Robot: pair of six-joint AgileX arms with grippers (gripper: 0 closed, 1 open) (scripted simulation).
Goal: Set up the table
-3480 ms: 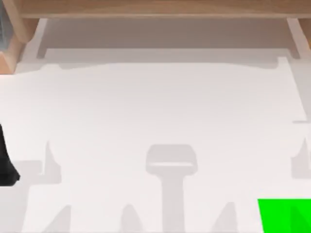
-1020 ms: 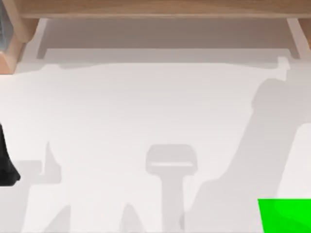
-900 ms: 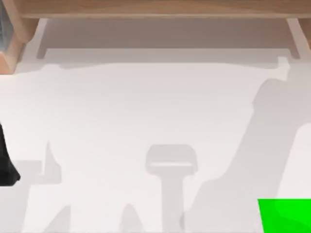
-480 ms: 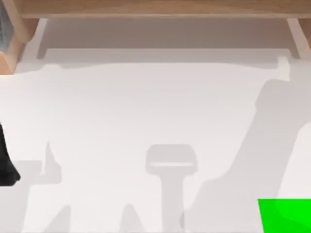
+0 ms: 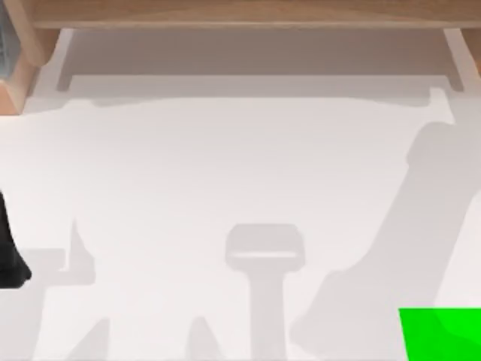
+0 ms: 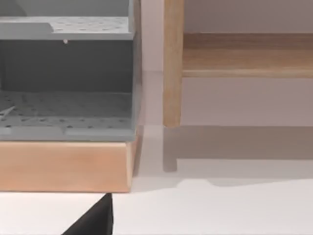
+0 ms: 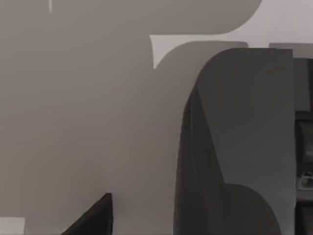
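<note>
Left arm [image 5: 10, 256] parked at table's left edge

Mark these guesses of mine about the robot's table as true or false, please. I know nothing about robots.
1. The table has a white top. True.
2. A bright green patch lies at the table's near right corner in the top view. True.
3. The green patch sits in the middle of the table. False: it is at the near right corner.
4. A red bowl stands on the table. False: the top view shows only grey shadows and the green patch on the white surface.
5. A grey perforated rack rests on a wooden base in the left wrist view. True.
6. The rim along the table's far side is blue metal. False: it is light tan wood.
</note>
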